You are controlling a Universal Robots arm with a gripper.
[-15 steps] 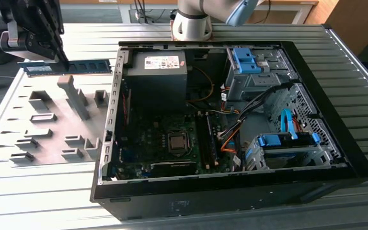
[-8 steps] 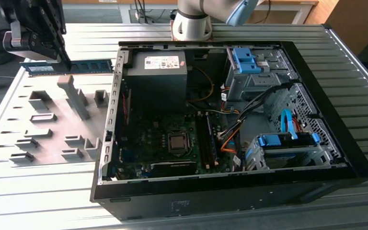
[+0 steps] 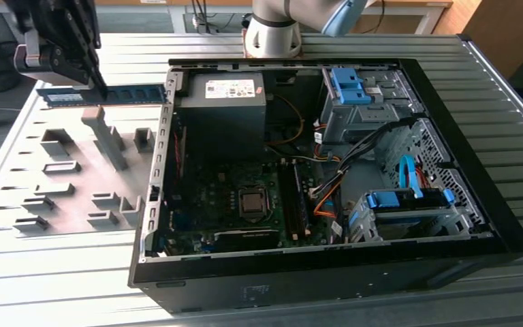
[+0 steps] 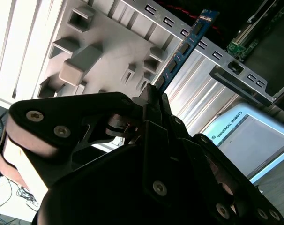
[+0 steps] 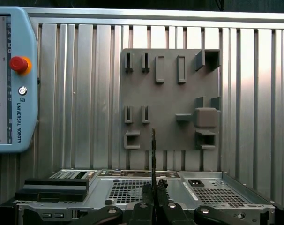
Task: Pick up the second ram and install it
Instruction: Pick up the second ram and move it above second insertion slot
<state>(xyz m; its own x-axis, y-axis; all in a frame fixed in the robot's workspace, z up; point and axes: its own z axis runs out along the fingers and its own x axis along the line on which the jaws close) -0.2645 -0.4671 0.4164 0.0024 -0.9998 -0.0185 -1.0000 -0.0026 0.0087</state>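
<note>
Your jaws are closed tight on the second ram (image 3: 120, 95), pinching the thin blue stick near the middle so that both ends jut out free. In the exterior view it hangs level over the far edge of the grey fixture plate (image 3: 62, 170), to the exterior view's left of the open computer case (image 3: 334, 252), with one end just beside the case wall. In the second wrist view you see the second ram (image 4: 184, 47) run out from the jaws, dark chips showing, clear above the plate. In the first wrist view it stands edge-on (image 5: 153, 150) between the fixture plate (image 5: 170, 98) and the case. A teach pendant (image 5: 11, 79) lies on the ribbed metal surface (image 3: 52, 272).
</note>
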